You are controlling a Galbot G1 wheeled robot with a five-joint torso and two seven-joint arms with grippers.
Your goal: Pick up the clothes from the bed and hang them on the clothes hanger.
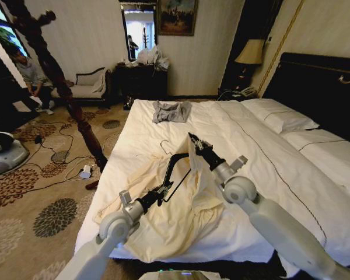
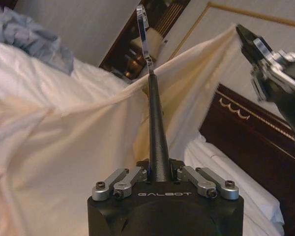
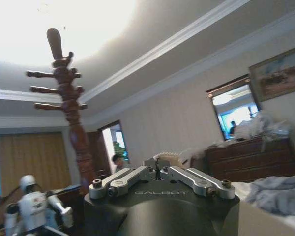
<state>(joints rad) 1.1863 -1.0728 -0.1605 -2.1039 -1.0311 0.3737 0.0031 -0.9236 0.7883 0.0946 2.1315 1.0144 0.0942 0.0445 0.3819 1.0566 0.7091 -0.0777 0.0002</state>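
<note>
Cream fabric, a thin long-sleeved shirt (image 1: 163,216), lay crumpled across the lower centre of the head view, spread over the near edge of the white-sheeted bed (image 1: 268,151) and spilling toward its left side. One part of it rose in a peak at mid-frame, where the right gripper (image 1: 193,140) had its dark fingers pressed together on a pinch of the cloth. In the left wrist view the same gripper (image 2: 246,37) appeared at the upper right, its tips closed on the lifted edge of the shirt (image 2: 196,78).

Lower left of centre in the head view, the left gripper (image 1: 163,189) clamped the black clothes hanger (image 1: 174,169), fingers shut on one arm of it. The hanger's frame stood up over the shirt, touching the fabric, its metal hook (image 1: 162,146) pointing toward the far side of the bed. From the left wrist camera the hanger arm (image 2: 157,137) ran straight up out of the closed fingers to the hook (image 2: 143,29).

A small grey garment (image 1: 171,111) lay well apart at the bed's far end. A reddish-brown coat stand (image 1: 58,81) slanted across the upper left.
</note>
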